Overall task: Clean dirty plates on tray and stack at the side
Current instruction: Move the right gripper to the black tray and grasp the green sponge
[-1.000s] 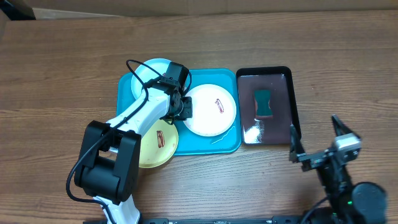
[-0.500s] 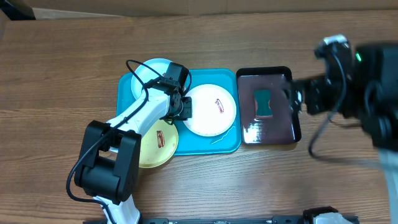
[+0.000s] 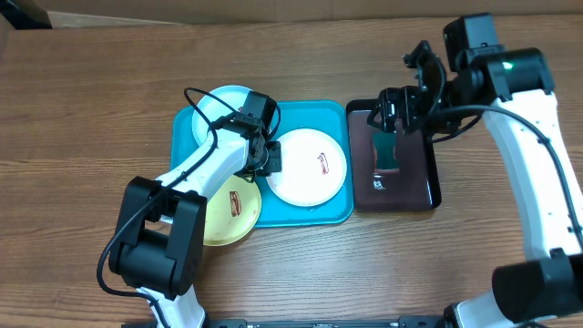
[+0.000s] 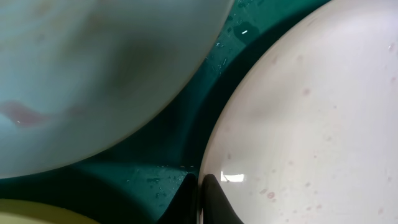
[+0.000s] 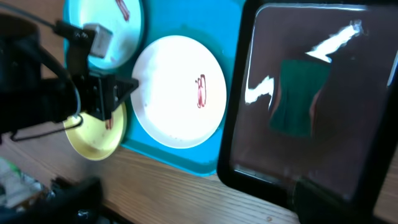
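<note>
The turquoise tray (image 3: 328,211) holds the white plate (image 3: 310,166), which has a red smear, and the light cyan plate (image 3: 223,107). The yellow-green plate (image 3: 232,214) overhangs the tray's front left corner. My left gripper (image 3: 271,158) is shut on the white plate's left rim. In the left wrist view its dark fingertips (image 4: 211,193) pinch that rim, with the white plate (image 4: 311,112) to the right and the cyan plate (image 4: 93,74) above left. My right gripper (image 3: 405,91) hovers open over the black tray, holding nothing. In its wrist view I see the white plate (image 5: 177,93).
A smaller black tray (image 3: 433,178) sits right of the turquoise one, wet, with a green sponge (image 3: 386,150) lying in it. In the right wrist view the sponge (image 5: 301,96) lies inside the black rim (image 5: 249,177). Bare wooden table (image 3: 91,91) surrounds both trays.
My right arm swung from the table's front right up and over the black tray. My left gripper closed fully on the white plate's rim and stayed in place.
</note>
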